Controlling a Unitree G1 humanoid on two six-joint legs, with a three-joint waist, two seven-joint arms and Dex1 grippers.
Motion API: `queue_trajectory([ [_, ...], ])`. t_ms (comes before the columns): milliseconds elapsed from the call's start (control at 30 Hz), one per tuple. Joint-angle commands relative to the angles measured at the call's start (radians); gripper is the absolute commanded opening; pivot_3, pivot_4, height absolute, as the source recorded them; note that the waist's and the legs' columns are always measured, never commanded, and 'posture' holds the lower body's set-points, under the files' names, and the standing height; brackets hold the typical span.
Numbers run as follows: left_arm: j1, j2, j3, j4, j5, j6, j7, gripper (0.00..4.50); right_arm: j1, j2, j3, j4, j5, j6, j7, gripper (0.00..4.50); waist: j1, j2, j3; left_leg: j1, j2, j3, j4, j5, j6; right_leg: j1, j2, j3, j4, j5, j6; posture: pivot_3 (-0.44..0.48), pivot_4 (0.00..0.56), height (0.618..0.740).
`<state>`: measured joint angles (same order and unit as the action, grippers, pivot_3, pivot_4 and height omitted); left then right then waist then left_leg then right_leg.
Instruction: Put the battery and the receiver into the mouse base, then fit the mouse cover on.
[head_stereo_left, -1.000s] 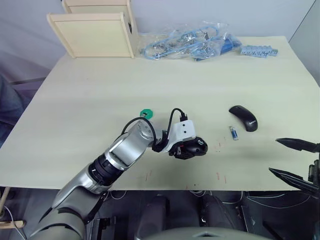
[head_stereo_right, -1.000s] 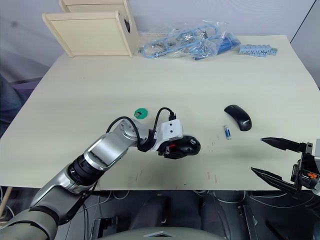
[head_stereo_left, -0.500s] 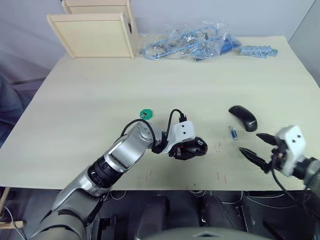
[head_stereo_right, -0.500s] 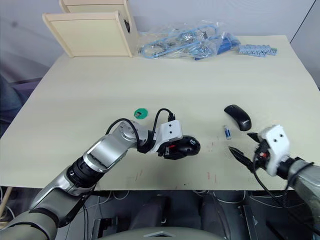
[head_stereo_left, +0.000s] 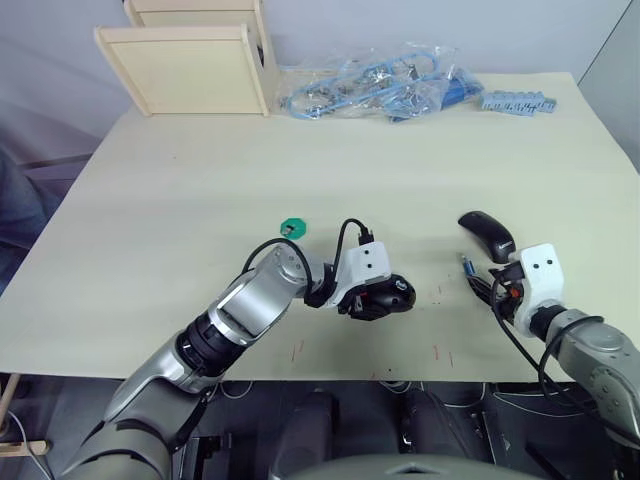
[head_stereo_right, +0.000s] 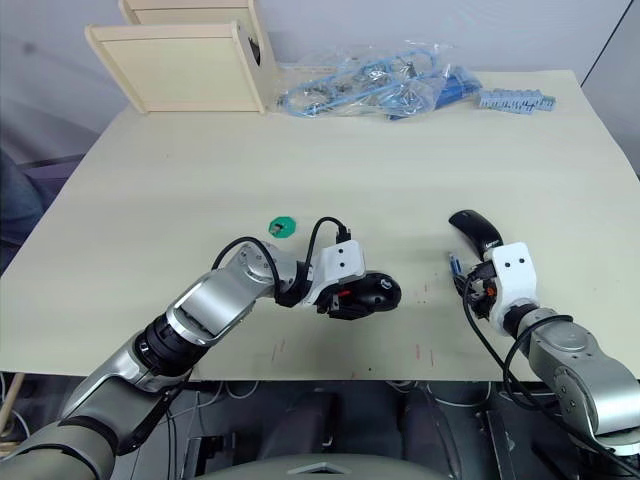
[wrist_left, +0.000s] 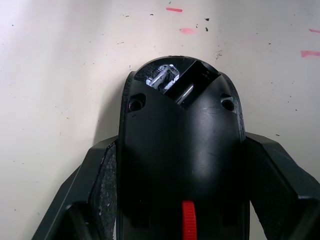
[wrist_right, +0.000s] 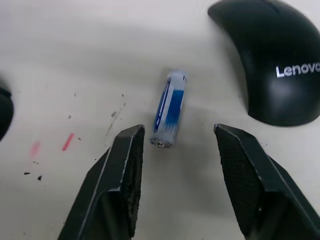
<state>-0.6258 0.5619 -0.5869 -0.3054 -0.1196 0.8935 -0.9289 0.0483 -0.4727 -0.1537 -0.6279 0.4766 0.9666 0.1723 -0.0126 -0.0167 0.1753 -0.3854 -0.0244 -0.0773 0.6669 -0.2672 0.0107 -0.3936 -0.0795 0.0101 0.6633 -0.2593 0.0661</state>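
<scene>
1. Left gripper (wrist_left: 180, 200) – its two black fingers sit against both sides of the black oval mouse base (head_stereo_left: 388, 294), pinching it on the pale wooden table (head_stereo_left: 200, 190). In the left wrist view the base's front hollow is open, with metal contacts inside and a red part near the rear.
2. Mouse base lies near the table's front edge, roughly at the middle, well apart from the other mouse parts to its right.
3. Right gripper (wrist_right: 175, 165) – fingers partly open, low over the table, with the small blue-and-white cylindrical battery (wrist_right: 169, 116) lying just ahead of the gap between the fingertips; neither finger touches it.
4. Battery lies flat on the table, just beside the smooth glossy black curved mouse cover (head_stereo_left: 487, 234), apart from it by a narrow strip of table. In the head views it is visible beside the right gripper's black fingertips.
5. Mouse cover rests on the table arched side up, white "Lenovo" lettering visible in the right wrist view.
6. Small green round disc (head_stereo_left: 292, 227) lies on the table behind the left forearm.
7. Far edge: light wooden box frames (head_stereo_left: 190, 60) at left, clear plastic bags of blue parts (head_stereo_left: 380, 85) at centre-right.
8. Receiver – cannot tell where it is.
</scene>
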Motion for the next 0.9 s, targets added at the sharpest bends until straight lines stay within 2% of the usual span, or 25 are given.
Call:
queue_trajectory([
  [33, 0.014, 0.002, -0.015, -0.008, 0.003, 0.026, 0.005, 2.9, -0.02, 0.053, 0.016, -0.023, -0.015, 0.018, -0.051, 2.32, 0.0, 0.0, 0.0, 0.0, 0.0, 0.0, 0.0, 0.0, 0.0, 0.0, 0.0, 0.0, 0.0, 0.0, 0.0, 0.0, 0.15, 0.74],
  [300, 0.015, 0.005, -0.015, -0.01, 0.002, 0.027, 0.009, 2.9, -0.009, 0.138, 0.051, -0.035, -0.071, 0.024, -0.123, 2.32, -0.001, 0.0, 0.0, 0.001, 0.0, 0.0, 0.0, 0.0, 0.0, 0.0, 0.0, 0.0, 0.0, 0.0, 0.0, 0.0, 0.15, 0.74],
  [367, 0.016, 0.005, -0.015, -0.011, 0.003, 0.027, 0.011, 2.9, -0.002, 0.156, 0.055, -0.036, -0.091, 0.02, -0.141, 1.76, -0.001, 0.0, 0.0, 0.001, 0.0, 0.0, 0.0, 0.0, 0.0, 0.0, 0.0, 0.001, 0.0, 0.0, 0.0, 0.0, 0.15, 0.74],
  [400, 0.017, 0.005, -0.015, -0.013, 0.003, 0.028, 0.012, 2.9, 0.002, 0.162, 0.057, -0.038, -0.094, 0.02, -0.141, 1.25, -0.001, 0.0, 0.0, 0.001, 0.0, 0.0, 0.0, 0.0, 0.0, 0.0, 0.0, 0.001, 0.0, 0.0, 0.0, 0.0, 0.15, 0.74],
  [433, 0.017, 0.004, -0.016, -0.014, 0.003, 0.028, 0.012, 2.9, 0.005, 0.167, 0.057, -0.042, -0.094, 0.023, -0.14, 1.08, -0.001, 0.0, 0.0, 0.001, 0.0, 0.0, 0.0, 0.0, 0.0, 0.0, 0.0, 0.0, 0.0, 0.0, 0.0, 0.0, 0.15, 0.74],
  [533, 0.018, 0.005, -0.015, -0.015, 0.002, 0.029, 0.012, 2.9, 0.01, 0.17, 0.058, -0.054, -0.101, 0.022, -0.134, 0.08, -0.001, 0.0, 0.0, 0.001, 0.0, 0.0, 0.0, 0.0, 0.0, 0.0, 0.0, 0.0, 0.0, 0.0, 0.0, 0.0, 0.15, 0.74],
  [700, 0.018, 0.007, -0.014, -0.012, 0.001, 0.028, 0.012, 2.9, -0.025, 0.048, 0.044, -0.094, -0.078, 0.036, -0.021, 0.08, -0.001, 0.001, 0.0, 0.001, 0.0, 0.0, 0.0, 0.0, 0.0, 0.0, 0.0, 0.001, 0.0, 0.0, 0.0, 0.0, 0.15, 0.74],
  [800, 0.016, 0.007, -0.015, -0.008, 0.002, 0.023, 0.01, 2.9, -0.071, -0.151, 0.042, -0.159, -0.029, 0.04, 0.163, 0.08, -0.002, 0.004, 0.002, 0.001, 0.0, 0.0, 0.0, 0.0, 0.0, 0.0, 0.001, 0.0, 0.0, 0.0, 0.0, 0.0, 0.15, 0.74],
  [900, 0.013, 0.008, -0.016, -0.001, 0.003, 0.017, 0.007, 2.9, -0.152, -0.3, 0.008, -0.179, 0.13, 0.157, 0.322, 0.08, -0.001, 0.003, 0.001, 0.0, -0.001, 0.001, 0.001, 0.0, 0.001, 0.0, 0.0, 0.002, -0.001, 0.001, 0.002, 0.0, 0.15, 0.74],
])
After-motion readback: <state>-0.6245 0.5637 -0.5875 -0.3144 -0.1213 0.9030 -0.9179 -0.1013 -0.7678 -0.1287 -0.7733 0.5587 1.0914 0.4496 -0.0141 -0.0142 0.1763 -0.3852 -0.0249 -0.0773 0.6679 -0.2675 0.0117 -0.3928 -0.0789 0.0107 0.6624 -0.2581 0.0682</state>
